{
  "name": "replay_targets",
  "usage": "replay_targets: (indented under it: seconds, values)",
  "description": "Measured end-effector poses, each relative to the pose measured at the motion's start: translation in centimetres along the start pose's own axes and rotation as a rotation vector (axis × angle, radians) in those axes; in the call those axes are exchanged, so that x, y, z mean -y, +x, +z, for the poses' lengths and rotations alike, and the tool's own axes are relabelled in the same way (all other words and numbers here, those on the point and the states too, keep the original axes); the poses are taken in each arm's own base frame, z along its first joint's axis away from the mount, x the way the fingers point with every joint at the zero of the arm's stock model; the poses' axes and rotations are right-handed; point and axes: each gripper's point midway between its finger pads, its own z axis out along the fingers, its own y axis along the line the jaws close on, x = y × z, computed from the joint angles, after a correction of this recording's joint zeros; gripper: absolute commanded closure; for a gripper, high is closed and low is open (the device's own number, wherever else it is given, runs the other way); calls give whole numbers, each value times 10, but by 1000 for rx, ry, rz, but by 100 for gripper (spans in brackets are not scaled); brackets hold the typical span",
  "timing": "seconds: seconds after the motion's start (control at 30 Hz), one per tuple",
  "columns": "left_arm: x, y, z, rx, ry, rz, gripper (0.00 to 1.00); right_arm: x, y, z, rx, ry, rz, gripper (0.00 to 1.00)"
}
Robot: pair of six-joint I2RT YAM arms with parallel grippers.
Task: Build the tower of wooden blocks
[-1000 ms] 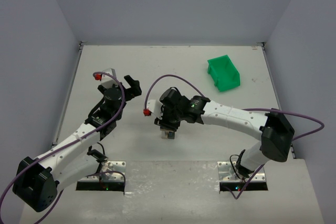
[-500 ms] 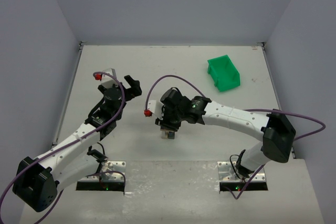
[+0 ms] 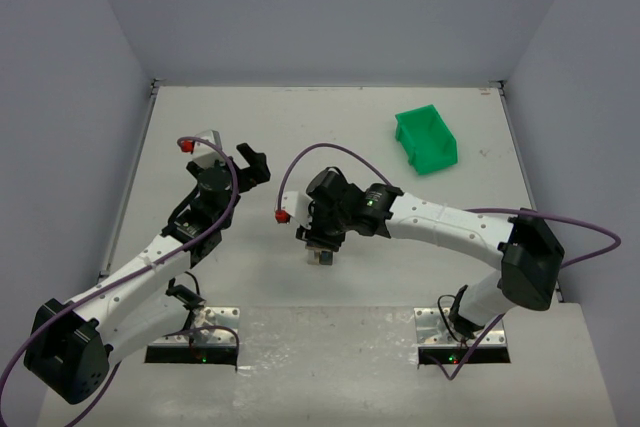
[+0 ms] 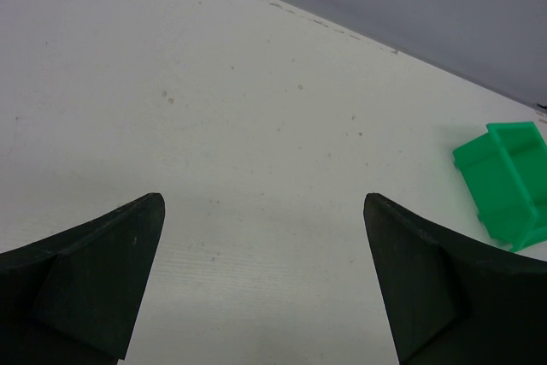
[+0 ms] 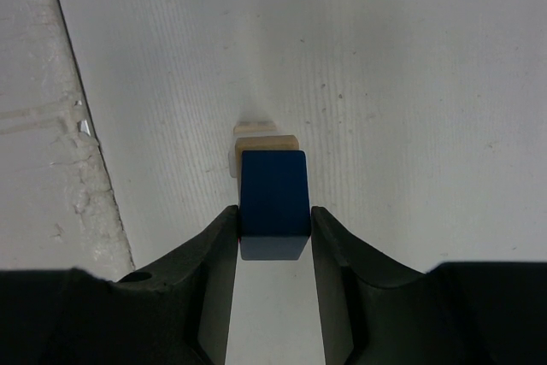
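The wood block tower [image 3: 321, 256] is standing near the front middle of the table [image 3: 220, 127], under the right gripper [image 5: 274, 215], whose jaws are opening on both sides of the dark blue piece [image 5: 273, 198] sitting on the tan blocks [image 5: 267, 147]. Nothing is visibly shifting from a second ago, but the piece is now being let go. The left gripper [image 4: 263, 207] is hanging spread wide, holding nothing, well apart from the tower.

My left gripper [image 4: 263, 211] hangs wide open, arm reaching forward — my right gripper [image 5: 273, 215] points down, both fingers letting go of the dark blue piece [image 5: 273, 185].
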Motion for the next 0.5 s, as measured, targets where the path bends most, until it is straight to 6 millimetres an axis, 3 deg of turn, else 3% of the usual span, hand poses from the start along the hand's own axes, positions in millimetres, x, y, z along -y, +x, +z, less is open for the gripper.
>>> replay_targets:
  seconds: [0.13, 0.2, 0.23, 0.5]
  values:
    - [0, 0, 0, -1, 1, 3, 0, 0, 0, 0, 0, 0, -4, 44]
    - [0, 0, 0, -1, 2, 5, 0, 0, 0, 0, 0, 0, -5, 9]
    - [0, 0, 0, -2, 3, 6, 0, 0, 0, 0, 0, 0, -6, 2]
    - [0, 0, 0, -2, 3, 10, 0, 1, 0, -1, -1, 4, -5, 1]
